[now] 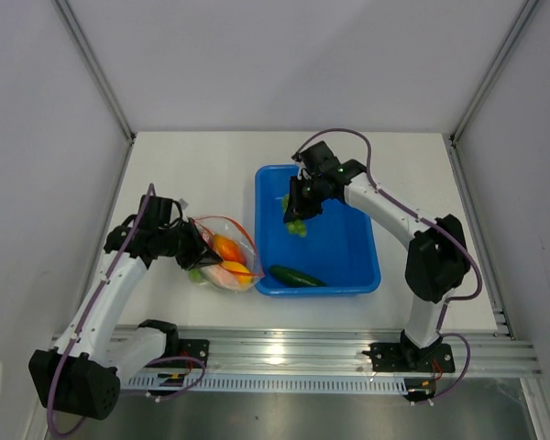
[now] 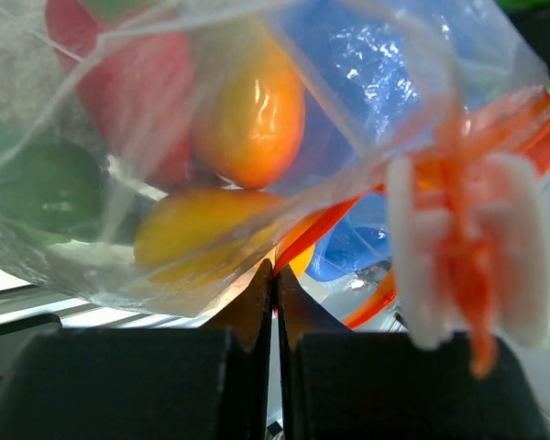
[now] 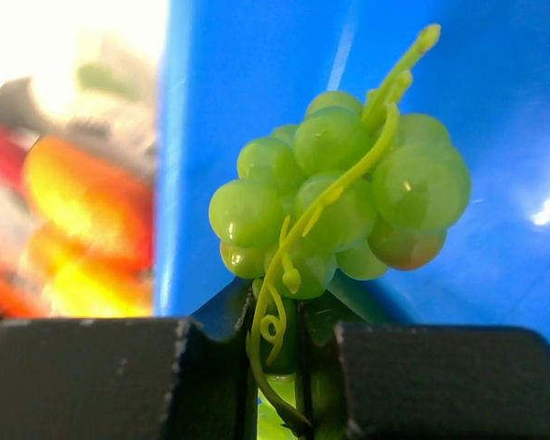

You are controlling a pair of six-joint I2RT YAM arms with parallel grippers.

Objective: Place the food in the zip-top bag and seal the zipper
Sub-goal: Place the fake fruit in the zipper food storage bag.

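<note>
Two tight grips: left hand (image 2: 273,280) on zip-top bag (image 2: 385,64), right hand (image 3: 298,307) on green grapes (image 3: 335,197), stem (image 3: 385,92) outward

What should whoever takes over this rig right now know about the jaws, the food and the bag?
left gripper: jaws shut on the zip-top bag, beside the blue tub.
right gripper: jaws shut on the green grapes, over the tub.
Done: orange-yellow fruits are in the bag.
Left: bag the grapes and the long green vegetable lying in the tub, then seal the zipper.
</note>
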